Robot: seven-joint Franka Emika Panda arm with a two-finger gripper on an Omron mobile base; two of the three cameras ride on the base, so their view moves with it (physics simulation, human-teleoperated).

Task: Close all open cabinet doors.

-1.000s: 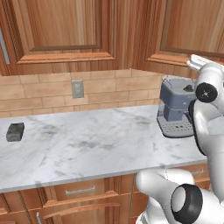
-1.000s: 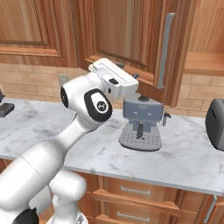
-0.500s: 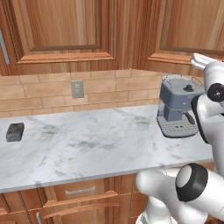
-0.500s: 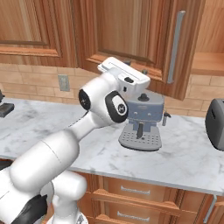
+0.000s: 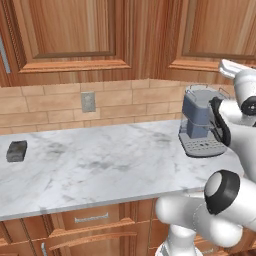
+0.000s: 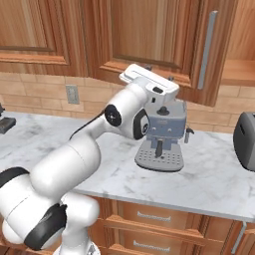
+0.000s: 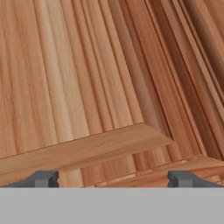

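Upper cabinet door [image 6: 154, 37] hangs above the espresso machine [image 6: 162, 132] on the counter [image 6: 214, 174], swung out toward the robot; its silver bar handle [image 6: 207, 50] runs vertically at the right edge. Claw [image 7: 113, 178] raised close to the door's lower frame, tips wide apart, holding nothing. The door face lies straight ahead of the claw, so a forward push looks like the move called for. Door's long axis vertical; hinge probably on the left.

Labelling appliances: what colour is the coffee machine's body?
Blue-grey coffee machine, clearest in the left base view.
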